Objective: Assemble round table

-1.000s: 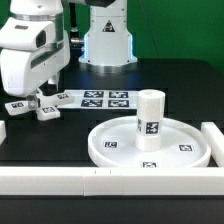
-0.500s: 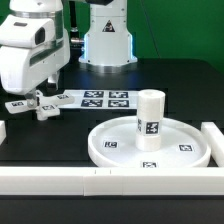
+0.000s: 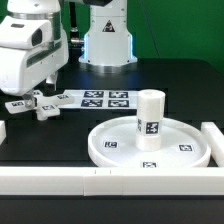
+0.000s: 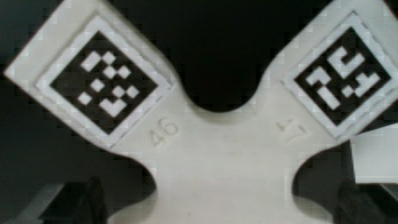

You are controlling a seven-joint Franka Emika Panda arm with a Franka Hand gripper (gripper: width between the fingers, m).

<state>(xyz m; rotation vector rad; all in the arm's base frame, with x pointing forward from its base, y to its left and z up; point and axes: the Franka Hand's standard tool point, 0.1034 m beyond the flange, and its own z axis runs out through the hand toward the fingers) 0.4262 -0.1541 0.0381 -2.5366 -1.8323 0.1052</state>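
**At the exterior view's left: gripper low over the last loose part**

On the black table we find the large round disc lying rim up, towards the exterior view's right. The short leg stands upright at its centre. We judge that step to be at least begun. Whether the leg is fully fastened or merely set in place cannot be established from these views.

The cross-shaped piece lies flat on the table at the exterior view's left, well apart from the disc and just beside the marker board. It is not yet fitted to the leg, and we judge this to be the remaining work: lift it, carry it across and seat it on the leg's top.

The gripper hangs directly over that piece, down at its level. The wrist view shows the piece close beneath, two tagged arms spreading away. The jaws have not closed on it.

White border blocks line the near edge, untouched.
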